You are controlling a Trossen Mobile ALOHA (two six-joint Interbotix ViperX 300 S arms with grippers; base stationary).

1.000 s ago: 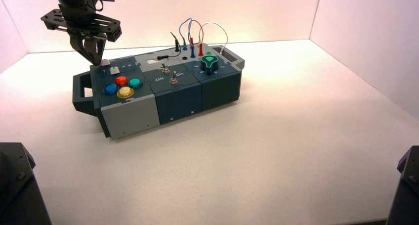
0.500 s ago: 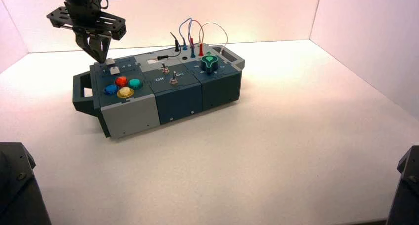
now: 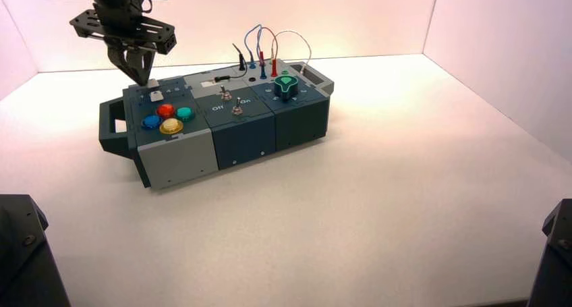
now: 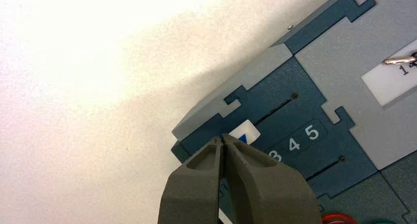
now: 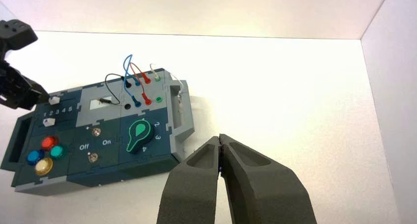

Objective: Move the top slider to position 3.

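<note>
The top slider (image 3: 154, 84) is a small off-white square knob near the box's far left corner. In the left wrist view this top slider (image 4: 245, 132) carries a blue triangle and sits in its slot just short of the printed 3 (image 4: 275, 156), on the side away from the 4 and 5. My left gripper (image 3: 140, 76) hangs over that corner, shut and holding nothing. The left gripper (image 4: 222, 138) has its tips right beside the knob, on the low-number side. My right gripper (image 5: 221, 138) is shut and empty, well back from the box.
The second slider knob (image 3: 156, 95) lies just nearer than the top one, with the round coloured buttons (image 3: 166, 110) in front of it. Two toggle switches (image 3: 237, 108), a green knob (image 3: 287, 86) and looped wires (image 3: 260, 47) fill the rest of the box (image 3: 177, 160). White walls enclose the table.
The left gripper has moved right along the box's far edge. The top slider knob has travelled right with it along its track. The right arm has not moved.
</note>
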